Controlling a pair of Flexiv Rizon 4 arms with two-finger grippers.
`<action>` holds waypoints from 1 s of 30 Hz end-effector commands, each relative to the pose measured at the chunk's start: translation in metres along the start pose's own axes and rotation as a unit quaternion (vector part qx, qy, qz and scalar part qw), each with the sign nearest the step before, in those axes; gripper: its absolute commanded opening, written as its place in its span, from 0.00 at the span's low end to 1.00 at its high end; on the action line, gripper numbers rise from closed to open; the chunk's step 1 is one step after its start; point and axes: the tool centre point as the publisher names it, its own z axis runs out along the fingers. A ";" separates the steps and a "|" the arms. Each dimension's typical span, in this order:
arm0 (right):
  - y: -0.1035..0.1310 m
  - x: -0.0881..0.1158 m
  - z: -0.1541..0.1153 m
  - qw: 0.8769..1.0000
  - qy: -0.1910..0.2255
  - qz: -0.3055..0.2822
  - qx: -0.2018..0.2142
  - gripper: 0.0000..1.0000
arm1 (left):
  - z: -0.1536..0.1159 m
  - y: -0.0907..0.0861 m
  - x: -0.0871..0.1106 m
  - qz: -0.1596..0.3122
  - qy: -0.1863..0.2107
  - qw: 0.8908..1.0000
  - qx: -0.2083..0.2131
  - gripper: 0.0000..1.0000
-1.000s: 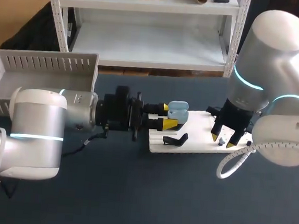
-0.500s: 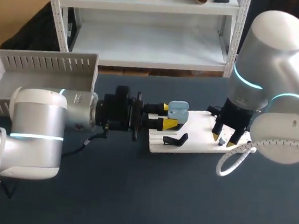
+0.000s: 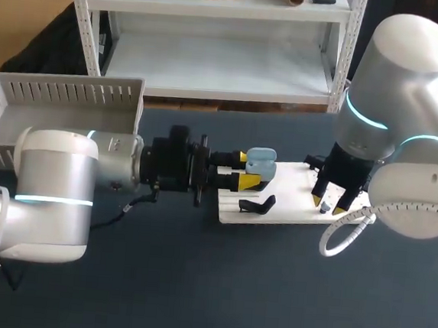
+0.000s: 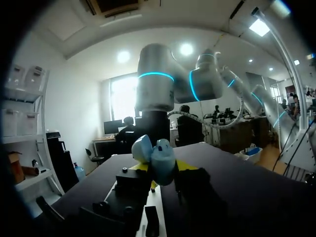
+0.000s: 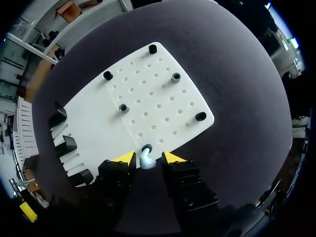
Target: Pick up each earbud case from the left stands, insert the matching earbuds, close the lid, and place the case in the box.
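A light blue earbud case (image 3: 260,164) with its lid up is held over the left end of the white board (image 3: 286,187); my left gripper (image 3: 247,170) is shut on it from two sides. In the left wrist view the earbud case (image 4: 159,159) sits between the yellow tips of the left gripper (image 4: 165,168). My right gripper (image 3: 327,205) points down at the board's near right corner. In the right wrist view a pale blue earbud (image 5: 146,160) stands on a peg between the open fingers of the right gripper (image 5: 147,157), with a small gap on each side.
A grey slatted box (image 3: 62,112) stands at the back left. Black case stands (image 5: 66,144) line the board's left edge, one of them (image 3: 256,206) just under the held case. Black pegs (image 5: 200,116) and grey pegs (image 5: 175,77) dot the perforated board (image 5: 148,98).
The right gripper's fingers have drawn slightly closer together around the earbud. The left arm and the case have not moved.
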 end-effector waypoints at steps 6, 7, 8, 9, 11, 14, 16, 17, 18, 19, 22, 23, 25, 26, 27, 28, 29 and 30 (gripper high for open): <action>0.000 0.002 0.001 1.000 0.004 -0.004 -0.002 0.32 | 0.000 -0.001 0.000 0.001 -0.001 1.000 -0.003 0.00; 0.000 0.002 0.001 1.000 0.004 -0.005 -0.002 0.32 | 0.000 -0.001 0.000 0.001 -0.001 1.000 -0.003 0.00; 0.000 0.002 0.001 1.000 0.004 -0.005 -0.002 0.32 | 0.000 -0.001 0.000 0.001 -0.001 1.000 -0.003 0.00; 0.000 0.002 0.001 1.000 0.004 -0.005 -0.002 0.31 | 0.000 -0.001 0.000 0.001 -0.001 1.000 -0.003 0.00; 0.000 0.001 0.001 1.000 0.005 -0.005 -0.003 0.31 | 0.000 -0.001 0.000 0.001 -0.001 1.000 -0.003 0.00; 0.000 0.001 0.001 1.000 0.005 -0.005 -0.005 0.25 | 0.000 -0.001 0.000 0.001 -0.001 1.000 -0.003 0.00; 0.000 0.001 0.000 1.000 0.006 -0.005 -0.005 0.23 | 0.000 -0.001 0.000 0.001 -0.001 1.000 -0.003 0.00; 0.000 0.001 0.001 1.000 0.006 -0.006 -0.005 0.23 | 0.000 -0.001 0.000 0.001 -0.001 1.000 -0.003 0.00; 0.001 0.002 0.001 1.000 0.007 -0.006 -0.005 0.23 | 0.000 -0.001 0.000 0.001 -0.001 1.000 -0.003 0.00; 0.001 0.002 0.001 1.000 0.007 -0.006 -0.005 0.23 | 0.000 -0.001 0.000 0.001 -0.001 1.000 -0.003 0.00; 0.001 0.002 0.001 1.000 0.008 -0.007 -0.004 0.23 | 0.000 -0.001 0.000 0.001 -0.001 1.000 -0.003 0.00; 0.001 0.002 0.001 1.000 0.008 -0.007 -0.004 0.22 | 0.000 -0.001 0.000 0.001 -0.001 1.000 -0.003 0.00; 0.001 0.003 0.001 1.000 0.009 -0.007 -0.004 0.20 | 0.000 -0.001 0.000 0.001 -0.001 1.000 -0.003 0.00; 0.001 0.003 0.001 1.000 0.009 -0.007 -0.004 0.11 | 0.000 -0.001 0.000 0.001 -0.001 1.000 -0.003 0.00; 0.001 0.003 0.001 1.000 0.008 -0.007 -0.004 0.00 | 0.000 -0.001 0.000 0.001 -0.001 1.000 -0.003 0.00; 0.001 0.003 0.001 1.000 0.008 -0.007 -0.004 0.00 | 0.000 -0.001 0.000 0.001 -0.001 1.000 -0.003 0.00; 0.001 0.003 0.001 1.000 0.007 -0.007 -0.004 0.00 | 0.000 -0.001 0.000 0.001 -0.001 1.000 -0.003 0.00; 0.001 0.003 0.001 1.000 0.007 -0.007 -0.003 0.00 | 0.000 -0.001 0.000 0.001 -0.001 1.000 -0.003 0.00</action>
